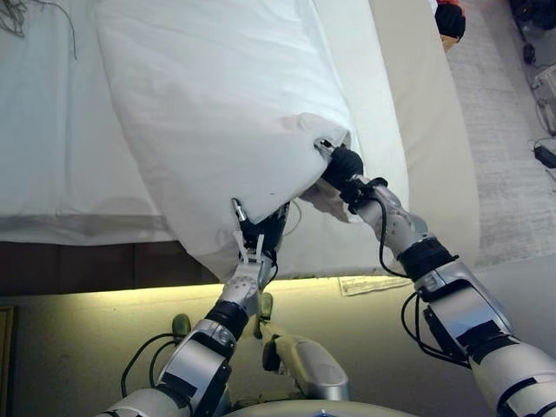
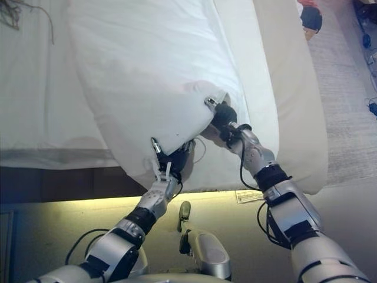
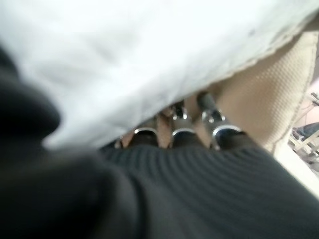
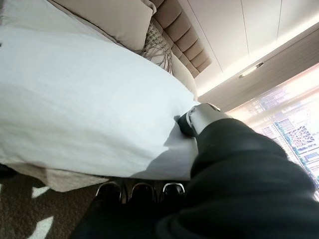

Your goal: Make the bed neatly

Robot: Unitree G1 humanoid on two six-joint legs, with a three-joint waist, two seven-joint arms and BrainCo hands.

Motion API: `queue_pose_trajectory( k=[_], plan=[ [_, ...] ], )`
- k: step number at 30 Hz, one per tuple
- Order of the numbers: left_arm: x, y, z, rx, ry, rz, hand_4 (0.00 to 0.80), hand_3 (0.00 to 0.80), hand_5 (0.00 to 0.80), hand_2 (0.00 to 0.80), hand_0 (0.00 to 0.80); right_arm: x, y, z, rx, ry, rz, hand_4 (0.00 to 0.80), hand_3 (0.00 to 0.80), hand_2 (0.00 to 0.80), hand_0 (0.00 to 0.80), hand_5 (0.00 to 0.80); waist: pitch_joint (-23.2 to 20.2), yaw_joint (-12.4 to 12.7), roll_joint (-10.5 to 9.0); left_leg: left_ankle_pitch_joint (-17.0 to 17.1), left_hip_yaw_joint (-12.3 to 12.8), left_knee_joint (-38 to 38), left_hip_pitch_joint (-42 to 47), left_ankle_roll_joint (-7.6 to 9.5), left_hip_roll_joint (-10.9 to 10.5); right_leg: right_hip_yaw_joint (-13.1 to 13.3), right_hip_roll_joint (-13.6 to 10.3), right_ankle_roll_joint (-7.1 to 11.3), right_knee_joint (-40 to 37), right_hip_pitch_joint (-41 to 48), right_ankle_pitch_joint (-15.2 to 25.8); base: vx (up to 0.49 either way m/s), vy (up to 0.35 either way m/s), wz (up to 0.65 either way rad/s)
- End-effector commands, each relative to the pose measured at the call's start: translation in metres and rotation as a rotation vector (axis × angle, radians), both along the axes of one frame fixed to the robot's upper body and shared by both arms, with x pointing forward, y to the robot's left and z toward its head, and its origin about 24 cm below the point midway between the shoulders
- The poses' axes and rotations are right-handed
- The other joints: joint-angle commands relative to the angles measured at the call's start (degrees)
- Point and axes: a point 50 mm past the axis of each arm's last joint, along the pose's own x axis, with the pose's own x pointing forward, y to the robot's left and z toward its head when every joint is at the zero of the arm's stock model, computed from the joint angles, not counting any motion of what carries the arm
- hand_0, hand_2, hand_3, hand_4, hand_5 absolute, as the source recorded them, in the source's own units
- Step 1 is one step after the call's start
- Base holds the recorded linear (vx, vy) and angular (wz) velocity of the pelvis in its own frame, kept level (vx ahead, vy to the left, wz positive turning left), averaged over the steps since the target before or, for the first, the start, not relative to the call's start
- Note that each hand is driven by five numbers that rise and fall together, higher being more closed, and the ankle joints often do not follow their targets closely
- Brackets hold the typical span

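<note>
Here both hands are at the duvet [image 1: 217,113] at the bed's [image 1: 434,156] foot edge: left hand [image 1: 259,233] open and right hand [image 1: 341,165] clenching its hem. Spreading is underway; next, probably pulling it taut and level.

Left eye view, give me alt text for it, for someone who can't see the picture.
Both robot hands are at the near edge of a white duvet spread over a bed. The left hand is open at the hanging lower corner; the right hand bunches the edge further right. A grey carpet lies beyond the bed.
</note>
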Motion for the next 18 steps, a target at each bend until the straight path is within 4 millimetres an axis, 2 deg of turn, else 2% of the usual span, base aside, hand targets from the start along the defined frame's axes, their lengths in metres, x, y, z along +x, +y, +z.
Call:
queue_pose_trajectory(
  k=[1,6,7,8,9,14,15,16,18],
  plan=[
    [0.01,-0.012,0.024,-0.08,-0.091,0.016,0.0,0.0,0.0,0.0,0.0,0.005,-0.029,0.06,0.07,-0.21,-0.051,0.8,0.8,0.8,0.8,0.8,-1.1,2.1,-0.61,1.5,-3.2,-1.6,-3.0,0.74,1.7,-2.0,-3.6,5.24,6.4,2.9,-8.0,0.034,-0.016,0.07],
    [0.006,-0.01,0.017,-0.081,-0.082,-0.011,0.0,0.0,0.0,0.0,0.0,0.006,-0.029,0.053,0.071,-0.175,-0.06,0.8,0.8,0.8,0.8,0.8,-1.9,2.8,-0.31,1.4,-3.5,-2.1,-2.3,0.81,1.4,-2.7,-3.9,5.3,6.2,3.8,-8.3,0.031,0.008,0.08],
    [0.006,-0.011,0.016,-0.08,-0.079,-0.019,0.311,0.311,0.311,0.311,0.311,0.006,-0.028,0.051,0.066,-0.165,-0.059,0.8,0.8,0.8,0.8,0.8,-2.2,2.9,-0.15,1.4,-3.4,-2.1,-2.1,0.79,1.3,-2.8,-4.0,5.3,6.2,4.0,-8.4,0.039,0.039,0.06],
    [0.005,-0.011,0.016,-0.08,-0.08,-0.025,0.712,0.712,0.712,0.712,0.712,0.006,-0.029,0.049,0.06,-0.157,-0.058,0.8,0.8,0.8,0.8,0.8,-2.4,3.1,0.0,1.4,-3.5,-2.1,-2.0,0.82,1.3,-2.9,-4.0,5.26,6.2,4.1,-8.4,0.038,0.049,0.08],
    [0.004,-0.013,0.016,-0.082,-0.086,-0.033,0.8,0.8,0.8,0.8,0.8,0.006,-0.03,0.046,0.052,-0.146,-0.061,0.8,0.8,0.8,0.8,0.8,-2.5,3.2,0.24,1.4,-3.5,-2.2,-1.8,0.85,1.1,-3.0,-4.1,5.29,6.2,4.4,-8.4,0.033,0.047,0.08],
    [0.002,-0.015,0.02,-0.097,-0.113,-0.035,0.8,0.8,0.8,0.8,0.8,0.008,-0.038,0.034,-0.004,-0.09,-0.104,0.8,0.8,0.8,0.8,0.8,-3.6,3.7,1.7,1.3,-3.8,-2.4,-0.9,1.03,0.5,-3.5,-4.8,5.34,6.0,5.4,-8.6,0.039,0.075,0.07],
    [0.003,-0.014,0.02,-0.098,-0.117,-0.03,0.8,0.8,0.8,0.8,0.8,0.009,-0.041,0.031,-0.02,-0.071,-0.119,0.69,0.69,0.69,0.69,0.69,-3.8,3.8,2.06,1.3,-3.9,-2.4,-0.8,1.05,0.3,-3.6,-5.0,5.35,6.0,5.6,-8.7,0.032,0.097,0.07],
    [0.003,-0.014,0.021,-0.099,-0.12,-0.024,0.8,0.8,0.8,0.8,0.8,0.009,-0.043,0.026,-0.041,-0.05,-0.139,0.0,0.0,0.0,0.0,0.0,-3.9,3.8,2.42,1.2,-4.0,-2.4,-0.6,1.06,0.1,-3.6,-5.2,5.37,6.0,5.8,-8.7,0.029,0.102,0.07],
    [0.003,-0.01,0.021,-0.099,-0.117,-0.009,0.8,0.8,0.8,0.8,0.8,0.009,-0.05,0.018,-0.06,-0.009,-0.159,0.0,0.0,0.0,0.0,0.0,-4.4,4.0,3.14,1.2,-4.2,-2.6,0.0,1.11,-0.3,-3.8,-5.5,5.43,5.9,6.4,-8.8,0.039,0.1,0.06]
  ],
)
